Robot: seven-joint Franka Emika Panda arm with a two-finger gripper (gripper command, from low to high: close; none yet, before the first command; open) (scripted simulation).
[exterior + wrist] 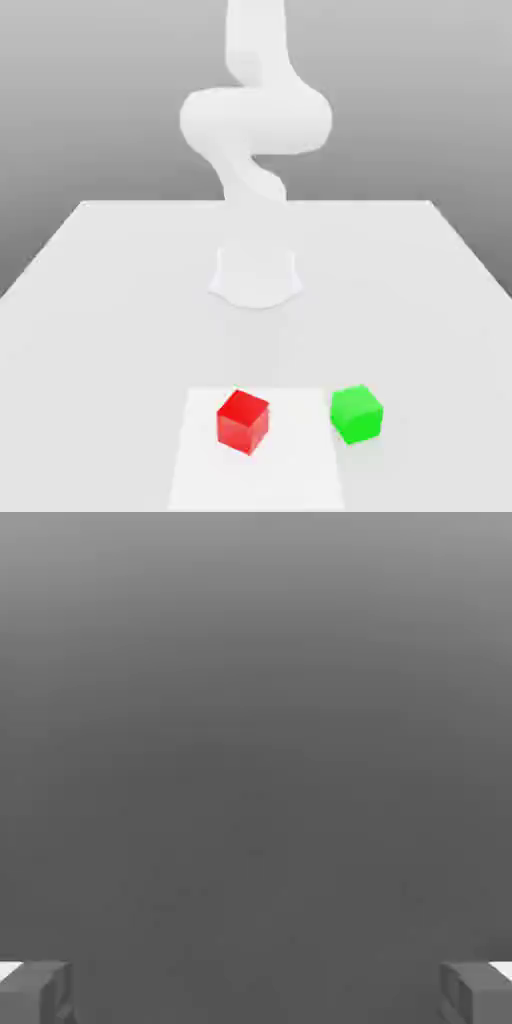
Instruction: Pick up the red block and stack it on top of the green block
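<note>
i see the red block (243, 421), a matte cube, on a pale square patch (200, 470) w/ the green block (357, 414), same size, just beside at its 3 o'clock, apart, off the patch. table (90, 300) is smooth white, lots of room around both. arm (255, 120) coils upright at 12. gripper (256, 994) open, grey fingertips (35, 992) spread wide, nothing between.

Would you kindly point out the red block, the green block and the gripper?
red block (243, 421): exterior view, front face.
green block (357, 414): exterior view, front face.
gripper (256, 992): hand view, open gap midway between fingertips.
</note>
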